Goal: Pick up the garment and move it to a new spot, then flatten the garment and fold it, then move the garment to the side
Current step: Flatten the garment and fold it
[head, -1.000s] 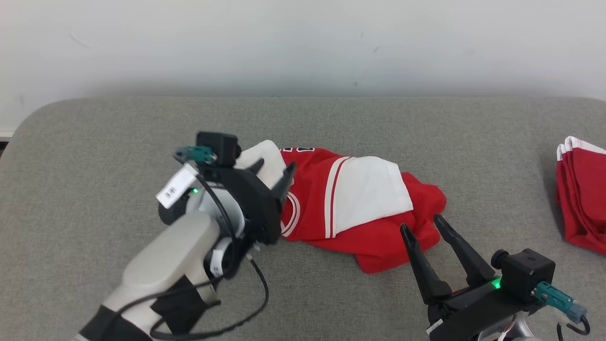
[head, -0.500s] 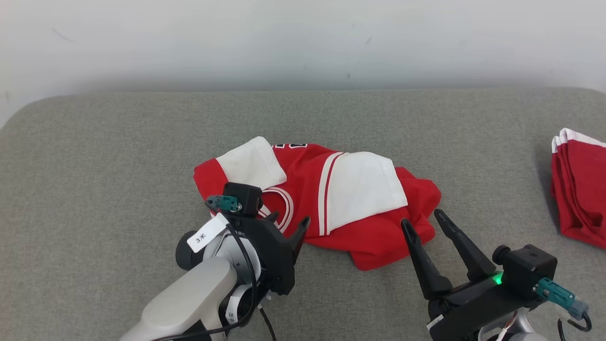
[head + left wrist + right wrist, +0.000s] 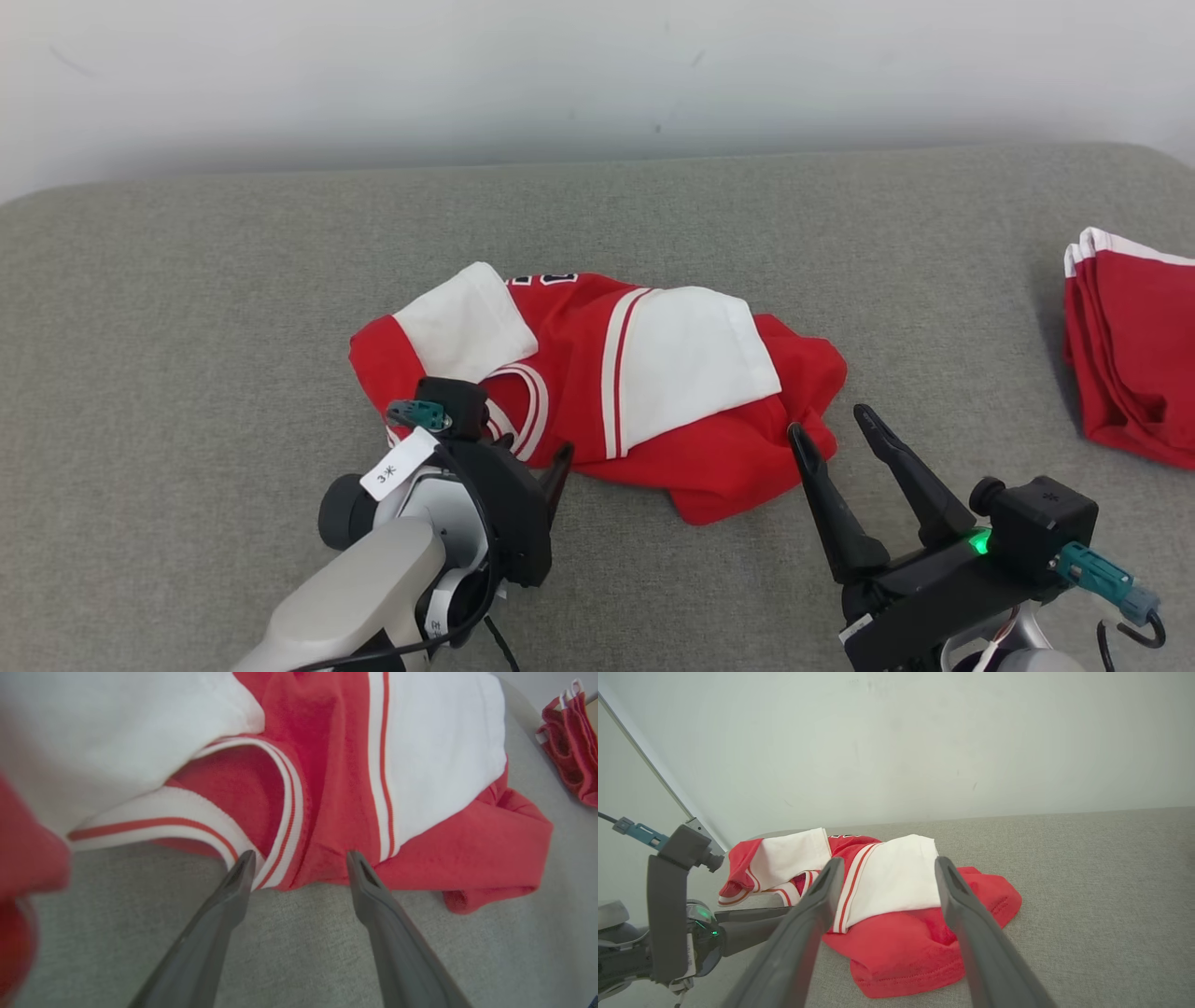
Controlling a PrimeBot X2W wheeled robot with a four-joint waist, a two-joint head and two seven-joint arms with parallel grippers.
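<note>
The garment (image 3: pixel 597 373), a crumpled red jersey with white panels and striped trim, lies in the middle of the grey padded surface. My left gripper (image 3: pixel 532 448) is open at the garment's near left edge. In the left wrist view, the left gripper (image 3: pixel 301 854) has its tips just over the striped collar and red hem of the garment (image 3: pixel 327 765), with nothing between them. My right gripper (image 3: pixel 827 420) is open at the near right corner. In the right wrist view, the right gripper (image 3: pixel 888 861) frames the garment (image 3: pixel 901 877) without touching it.
A stack of folded red clothing (image 3: pixel 1130 364) lies at the right edge, also seen in the left wrist view as the red stack (image 3: pixel 567 742). The grey padded surface (image 3: pixel 187 308) ends at a white wall (image 3: pixel 560 75). The left arm (image 3: pixel 668 914) shows at the left of the right wrist view.
My left gripper has drawn back from above the garment's white sleeve to its near left edge, still open. The head camera has shifted slightly. The right gripper has stayed put.
</note>
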